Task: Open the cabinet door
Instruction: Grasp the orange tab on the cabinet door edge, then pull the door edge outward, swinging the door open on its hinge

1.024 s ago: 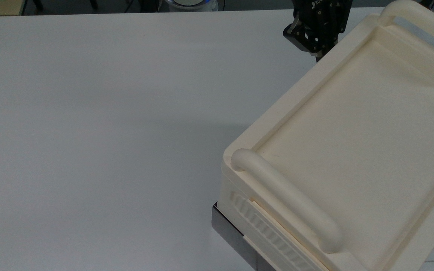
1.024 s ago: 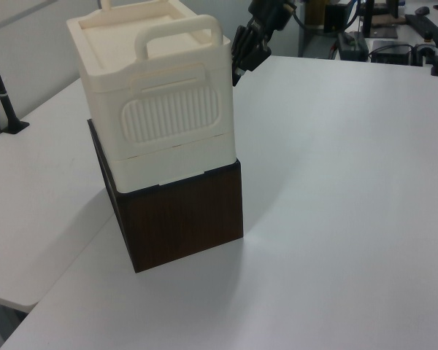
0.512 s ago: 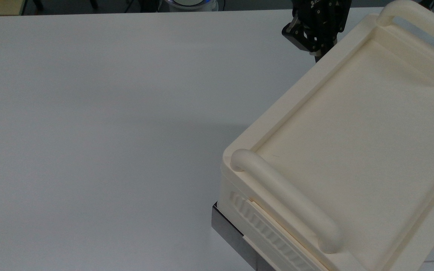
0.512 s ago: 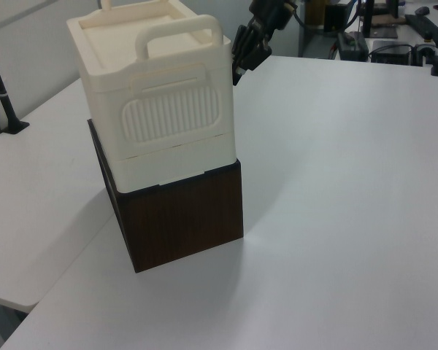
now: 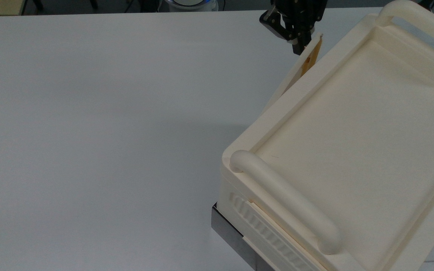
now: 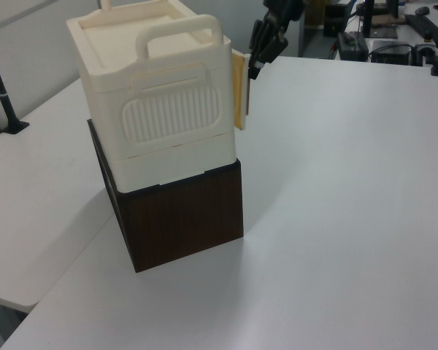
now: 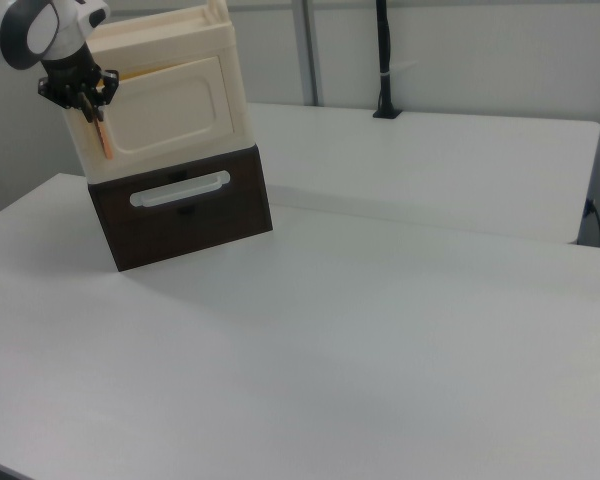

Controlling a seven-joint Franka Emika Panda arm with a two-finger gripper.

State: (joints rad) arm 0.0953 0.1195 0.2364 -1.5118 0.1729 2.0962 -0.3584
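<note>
Within the last second the cabinet door (image 5: 295, 72) left the cabinet (image 5: 352, 124) side. Earlier it sat flush and could not be told apart from the wall; at this moment its free end stood clear of the body, making a narrow wedge in the top view, with the copper-orange strip handle (image 5: 311, 55) exposed at the tip. The gripper (image 5: 299, 48) had shifted toward the top view's left, away from the cabinet, and sat right at that handle end. In the left view the door (image 6: 239, 92) showed edge-on, just proud of the corner, gripper (image 6: 252, 71) at its upper edge.

Tool state — the fingers were clenched on the handle, not merely hooked behind the panel.

Judgement: the latch was broken and the door barely ajar — most of the swing remained. You would want the pull to follow the hinge arc, since a straight pull risks slipping off the thin strip.
</note>
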